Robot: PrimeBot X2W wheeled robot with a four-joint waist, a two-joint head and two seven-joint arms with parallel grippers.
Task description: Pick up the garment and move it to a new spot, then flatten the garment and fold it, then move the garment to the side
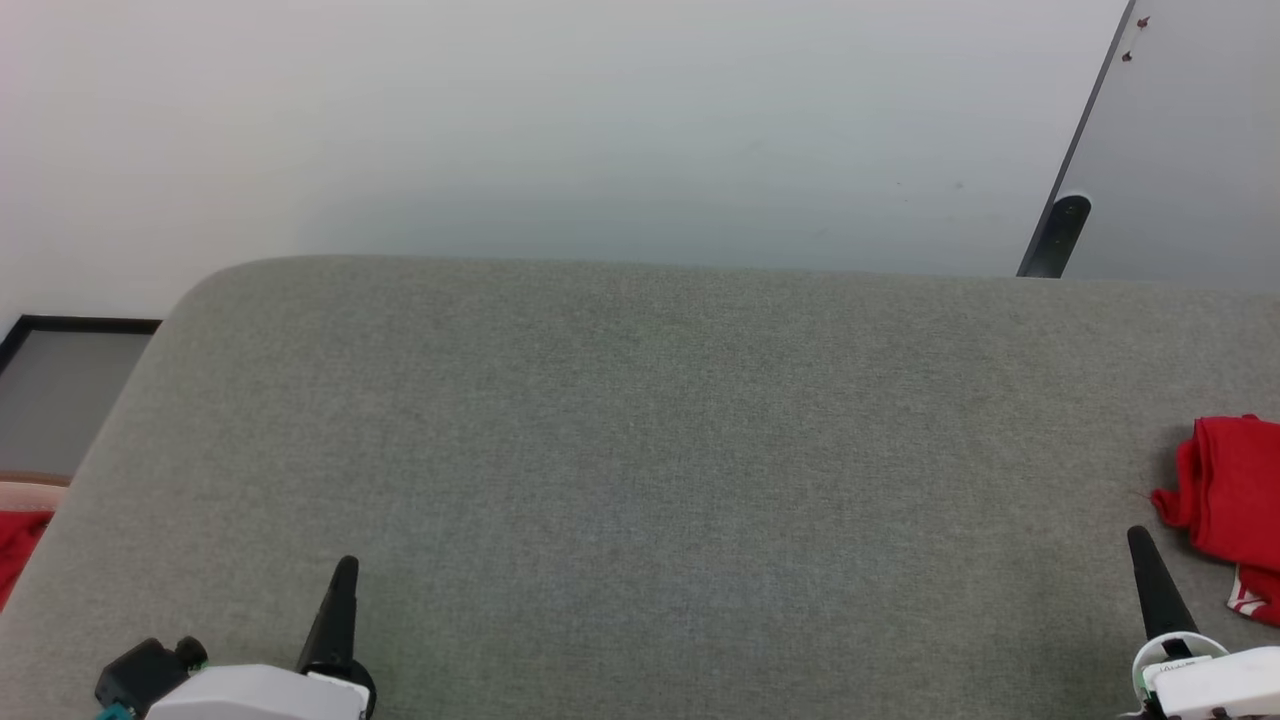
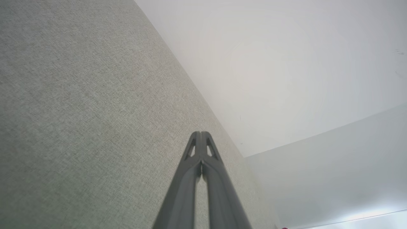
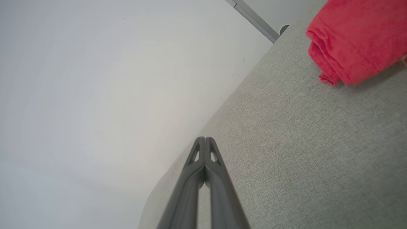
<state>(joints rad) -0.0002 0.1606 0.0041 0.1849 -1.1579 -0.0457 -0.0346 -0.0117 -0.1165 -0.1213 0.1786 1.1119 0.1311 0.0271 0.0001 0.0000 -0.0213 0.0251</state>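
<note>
Where the grey fabric-covered worktop (image 1: 640,450) ran out to its right edge, the garment (image 1: 1232,490) lay in a folded red bundle, partly cut off by the edge of the head view.

- Striped trim (image 1: 1250,598): a short white-and-red band on the bundle's near side.
- Right pincer (image 1: 1138,540): low at the near right, two dark fingers pressed together to a single point, gripping nothing. The tip stood near the garment's left fold but apart from it. In the right wrist view, the rolled red edge lay ahead and to the right of the closed fingers, resting on the fabric.
- Left pincer (image 1: 345,575): at the near left, fingers likewise pressed together and empty, over bare fabric, well apart from the garment.
- Wall (image 1: 600,130): pale and plain, behind the worktop.
- Grey panel (image 1: 1190,150): dark-edged, slanting at the upper right.
- Dark-framed panel (image 1: 70,390): at the far left, beyond the worktop's rounded corner.
- Red patch (image 1: 18,550): at the lower left edge, possibly cloth, but too little showed to tell.
</note>
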